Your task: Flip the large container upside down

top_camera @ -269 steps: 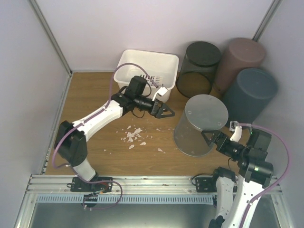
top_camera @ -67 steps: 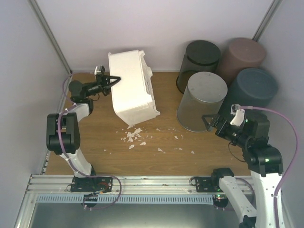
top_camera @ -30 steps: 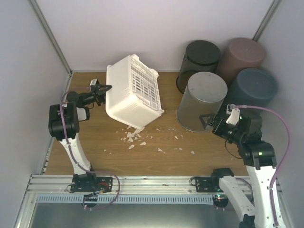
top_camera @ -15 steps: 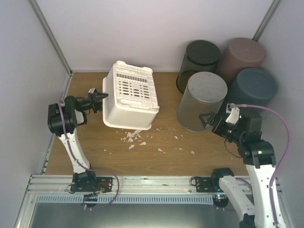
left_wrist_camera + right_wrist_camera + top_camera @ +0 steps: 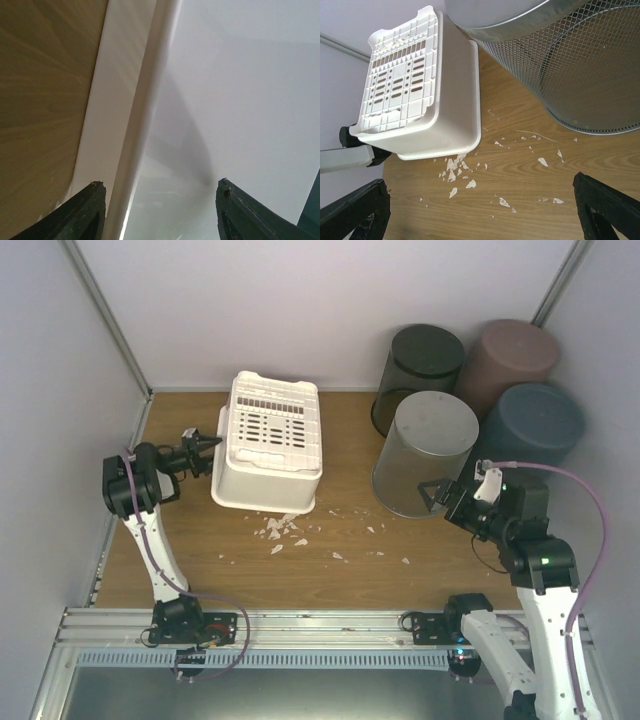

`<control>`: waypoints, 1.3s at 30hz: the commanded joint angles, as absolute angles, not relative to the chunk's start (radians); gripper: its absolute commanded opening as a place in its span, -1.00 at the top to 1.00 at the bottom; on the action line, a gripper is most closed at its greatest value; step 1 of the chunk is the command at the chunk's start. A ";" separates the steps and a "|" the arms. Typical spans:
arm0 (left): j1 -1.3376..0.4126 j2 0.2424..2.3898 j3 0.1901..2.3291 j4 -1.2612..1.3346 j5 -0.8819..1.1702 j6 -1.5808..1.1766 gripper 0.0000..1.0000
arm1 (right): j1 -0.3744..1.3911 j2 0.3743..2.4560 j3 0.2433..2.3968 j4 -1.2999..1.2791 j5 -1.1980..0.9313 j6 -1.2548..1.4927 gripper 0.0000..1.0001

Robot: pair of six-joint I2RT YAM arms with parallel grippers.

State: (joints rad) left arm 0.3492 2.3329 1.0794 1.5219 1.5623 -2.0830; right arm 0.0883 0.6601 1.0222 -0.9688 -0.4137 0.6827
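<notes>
White plastic crate point(image 5: 268, 443) lies upside down on the far-left part of the tabletop point(image 5: 200, 560). Its slotted base faces up and its long axis runs from the near edge toward the back wall. On the left arm point(image 5: 148, 545) the jaws stand apart at the crate's left wall, its rim between them. On the right arm point(image 5: 540, 560) the jaws are spread wide, just beside the silver mesh bin point(image 5: 425, 465).
</notes>
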 commanded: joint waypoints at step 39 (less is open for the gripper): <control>0.055 2.439 1.494 0.775 1.501 -1.335 -0.37 | 0.097 0.721 0.954 -0.905 -0.438 0.581 -0.99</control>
